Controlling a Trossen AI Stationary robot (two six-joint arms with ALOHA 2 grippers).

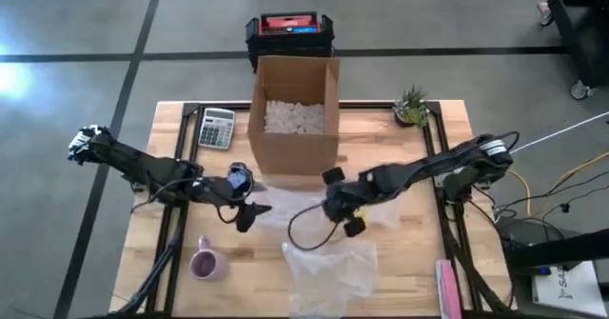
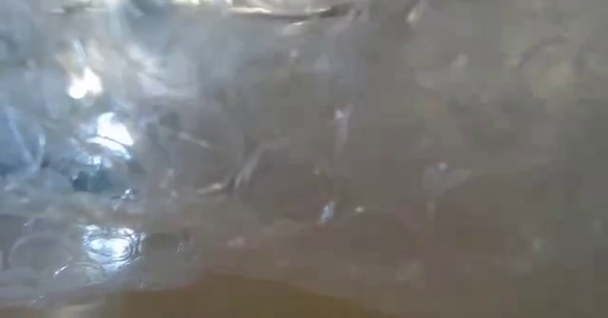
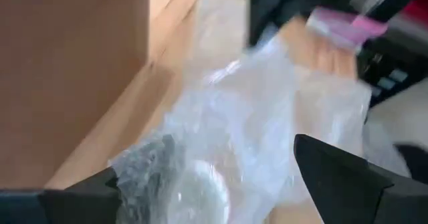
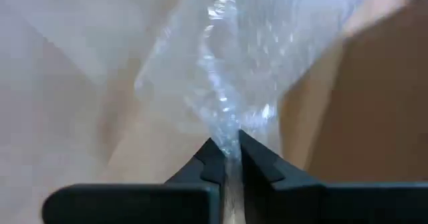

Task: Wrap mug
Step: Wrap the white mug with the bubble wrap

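Note:
A pink mug (image 1: 207, 262) stands on the table near its front left, apart from both grippers. A clear sheet of bubble wrap (image 1: 285, 209) lies in front of the cardboard box, between the two grippers. My right gripper (image 1: 325, 208) is shut on the sheet's right part. My left gripper (image 1: 249, 209) is open at the sheet's left end; in the left wrist view the bunched wrap (image 3: 221, 157) lies between its spread fingers (image 3: 341, 184), and I cannot tell whether they touch it. Bubble wrap (image 2: 304, 147) fills the low view. My right gripper pinches a gathered ridge of the bubble wrap (image 4: 229, 138) between its two fingers. The wrap spreads out beyond them toward the box. One layer or several, I cannot tell.
An open cardboard box (image 1: 295, 114) with white filling stands at the middle far side, with a calculator (image 1: 216, 127) to its left and a small plant (image 1: 411, 107) to its right. A second bubble wrap sheet (image 1: 333, 273) lies at the front edge. A pink item (image 1: 447, 286) lies at the front right.

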